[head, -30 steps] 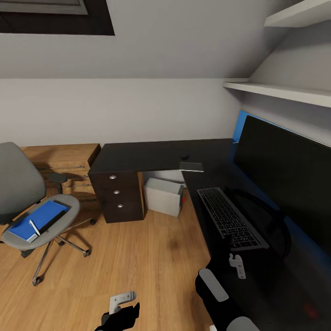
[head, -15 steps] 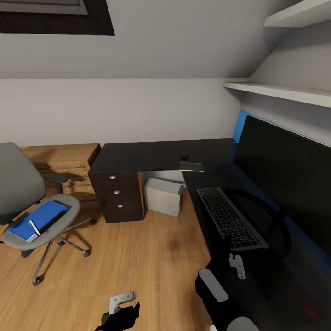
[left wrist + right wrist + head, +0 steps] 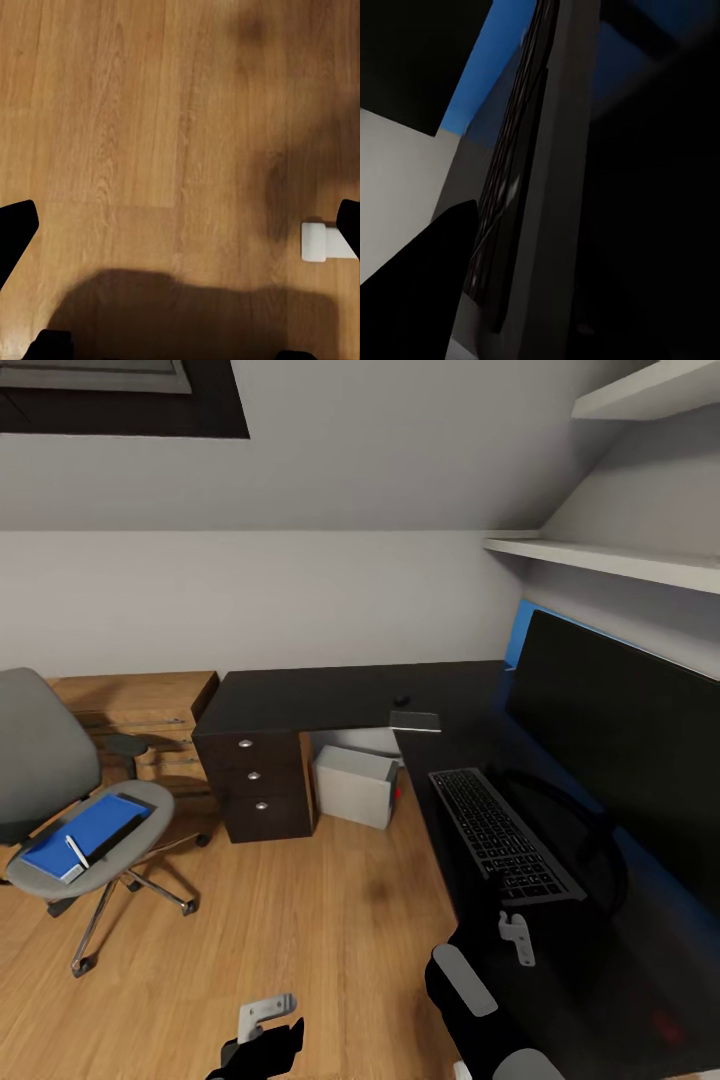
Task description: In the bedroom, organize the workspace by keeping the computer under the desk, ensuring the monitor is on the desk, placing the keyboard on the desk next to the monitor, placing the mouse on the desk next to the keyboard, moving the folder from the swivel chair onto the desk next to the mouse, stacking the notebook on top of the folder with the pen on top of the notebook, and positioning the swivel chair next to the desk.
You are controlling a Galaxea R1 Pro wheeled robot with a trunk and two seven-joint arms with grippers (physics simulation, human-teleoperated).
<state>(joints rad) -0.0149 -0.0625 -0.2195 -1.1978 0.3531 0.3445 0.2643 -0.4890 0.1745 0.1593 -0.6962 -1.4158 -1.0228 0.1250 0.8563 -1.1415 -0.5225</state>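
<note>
The black L-shaped desk (image 3: 330, 700) runs along the back wall and turns down the right side of the head view. On its right wing the monitor (image 3: 625, 745) stands along the wall edge, with a blue wall panel (image 3: 522, 635) showing behind it. The keyboard (image 3: 500, 835) lies just in front of the monitor, parallel to the desk's front edge. At the inner corner of the desk the notebook (image 3: 416, 721) lies flat at the edge, and a small dark object (image 3: 402, 700), too small to identify, sits just behind it.

Under the desk, the computer (image 3: 355, 787) stands on the floor beside the drawer unit (image 3: 257, 788) with silver knobs. A low wooden shelf unit (image 3: 140, 720) stands against the wall to the left of the drawers.

The swivel chair (image 3: 70, 800) stands well apart from the desk, at the left edge of the head view. The folder (image 3: 85, 835) lies on its seat, with a slim white object (image 3: 76, 852) across the folder's near corner.

Bare wooden floor (image 3: 300, 920) lies open between chair and desk.

The left gripper (image 3: 265, 1012) hangs over the floor; the left wrist view shows its fingers spread wide, holding nothing. The right gripper (image 3: 516, 938) hovers at the near end of the keyboard; I cannot tell whether it is spread or closed. No writing can be read anywhere.
</note>
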